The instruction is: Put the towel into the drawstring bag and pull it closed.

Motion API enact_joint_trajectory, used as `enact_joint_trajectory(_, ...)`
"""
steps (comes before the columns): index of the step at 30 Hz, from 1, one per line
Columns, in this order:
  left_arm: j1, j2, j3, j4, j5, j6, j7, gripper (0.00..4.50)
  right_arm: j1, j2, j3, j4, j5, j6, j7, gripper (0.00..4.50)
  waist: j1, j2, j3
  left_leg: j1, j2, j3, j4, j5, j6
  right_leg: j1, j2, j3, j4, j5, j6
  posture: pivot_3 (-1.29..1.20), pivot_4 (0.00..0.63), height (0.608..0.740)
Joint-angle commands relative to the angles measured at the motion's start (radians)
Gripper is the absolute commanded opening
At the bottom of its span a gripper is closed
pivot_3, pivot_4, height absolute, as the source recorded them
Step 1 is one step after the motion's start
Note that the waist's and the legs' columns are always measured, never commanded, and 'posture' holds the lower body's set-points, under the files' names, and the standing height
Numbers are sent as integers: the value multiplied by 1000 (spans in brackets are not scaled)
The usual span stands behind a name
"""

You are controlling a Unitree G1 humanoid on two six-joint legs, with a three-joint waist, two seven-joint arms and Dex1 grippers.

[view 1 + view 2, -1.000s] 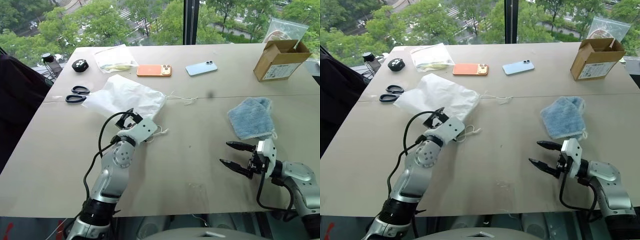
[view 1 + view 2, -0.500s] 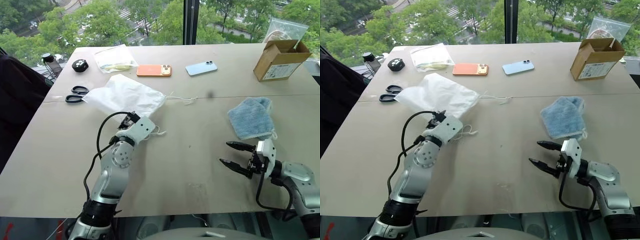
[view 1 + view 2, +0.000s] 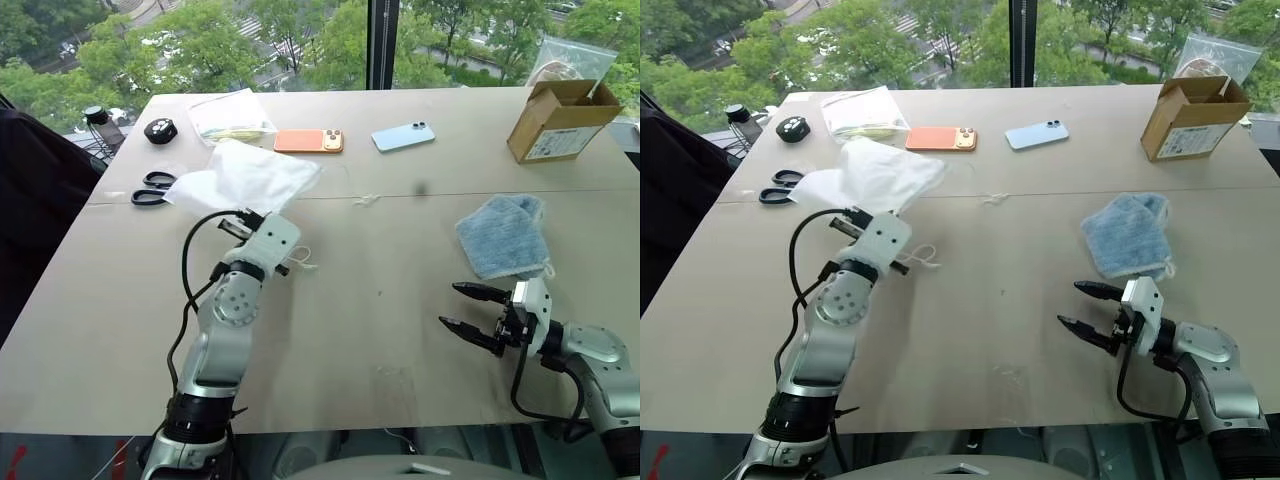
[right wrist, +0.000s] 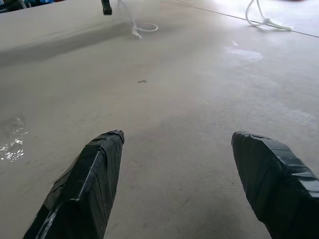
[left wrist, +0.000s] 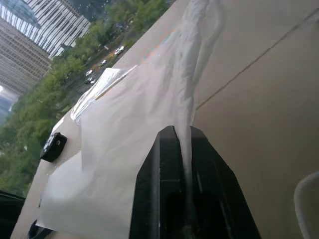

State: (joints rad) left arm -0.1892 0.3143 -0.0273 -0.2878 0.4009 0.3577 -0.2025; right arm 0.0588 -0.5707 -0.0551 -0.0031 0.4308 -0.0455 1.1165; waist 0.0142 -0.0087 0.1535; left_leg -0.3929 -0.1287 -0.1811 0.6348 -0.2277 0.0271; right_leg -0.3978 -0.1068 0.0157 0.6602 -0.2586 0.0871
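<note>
The left claw (image 5: 182, 133) is pinching a fold of the drawstring bag (image 3: 245, 175) between its closed fingers (image 5: 158, 164), and the thin white fabric is stretching up and away from them toward the far left of the surface (image 3: 400, 330). The bag is bunching into a raised, peaked shape, with its far part resting just near of the clear zip bag (image 3: 230, 115) and beside the scissors (image 3: 152, 188). A white cord (image 3: 300, 262) is dangling in a loop just right of the left claw, and another bit of cord (image 3: 368, 200) is lying on the surface further right, apart from the bag. The right claw (image 3: 458, 308) is hovering low over the near right part of the surface with its two black fingers (image 4: 87, 184) spread wide and gripping nothing. The towel (image 3: 503, 235) is lying flat on the surface just beyond the right claw, well apart from the bag, with its thin loop at its near right corner. Along the far edge, an orange phone (image 3: 308, 141) and a light blue phone (image 3: 402, 136) are lying side by side, a cardboard box (image 3: 558, 120) is standing at the far right with a clear plastic bag (image 3: 570, 58) behind it, and a small black round object (image 3: 158, 130) is sitting at the far left.
</note>
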Motion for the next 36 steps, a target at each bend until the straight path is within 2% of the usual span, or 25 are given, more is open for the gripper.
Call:
enact_joint_trajectory(1, -28, 1, 86, -36, -125, -34, -36, 63, -10, -5, -15, -29, 10, -4, 0, 3709, 0, 0, 0, 0, 0, 0, 0, 0, 0, 0, 0, 0, 0, 0, 0, 0, 150, 740)
enact_joint_trajectory(6, -46, 12, 167, -26, -375, -24, -194, 63, -22, -5, -8, -22, 7, -2, 3, 3709, 0, 0, 0, 0, 0, 0, 1, 2, -4, 0, 0, 0, 0, 0, 0, 0, 150, 740)
enact_joint_trajectory(8, -52, 71, 177, 8, -421, -100, -276, 63, -27, -4, -6, -19, 6, -1, 4, 3709, 0, 0, 0, 0, 0, 0, 1, 2, -4, 0, 0, 0, 0, 0, 0, 0, 150, 740)
enact_joint_trajectory(13, -79, 211, 142, 126, -430, -340, -409, 63, -25, -4, -5, -22, 6, -1, 4, 3709, 0, 0, 0, 0, 0, 1, 1, 2, -4, 0, 0, 0, 0, 0, 0, 0, 150, 740)
enact_joint_trajectory(17, -100, 238, 122, 204, -463, -406, -471, 63, -17, -3, -5, -34, 6, 3, -2, 3709, 0, 0, 0, 0, 0, 1, 1, 2, -4, 0, 0, 1, 0, 0, 0, 0, 150, 740)
enact_joint_trajectory(19, -102, 242, 108, 226, -485, -427, -512, 617, -9, -4, -8, -42, 8, 5, -6, 3709, 0, 0, 0, 0, 0, 1, 1, 2, -4, 0, 0, 1, 0, 0, 0, 0, 150, 740)
enact_joint_trajectory(23, -101, 223, 100, 264, -515, -459, -526, 2293, 8, -5, -13, -54, 10, 3, -16, 3709, 0, 0, 0, 0, 0, 1, 1, 2, -4, 0, 0, 1, 0, 0, 0, 0, 150, 740)
enact_joint_trajectory(30, -99, 219, 82, 301, -538, -463, -561, 2293, 23, 6, -11, -77, 9, 3, -41, 3709, -1, 0, 0, 0, 0, 1, 1, 2, -3, 0, 0, 1, 0, 0, 0, 0, 150, 740)
enact_joint_trajectory(36, -88, 238, 31, 350, -470, -545, -570, 2293, 20, 20, -18, -89, 18, 6, -66, 3709, -2, 0, 0, 0, 0, 1, 1, 2, -4, 0, 0, 1, 0, 0, 0, 0, 150, 740)
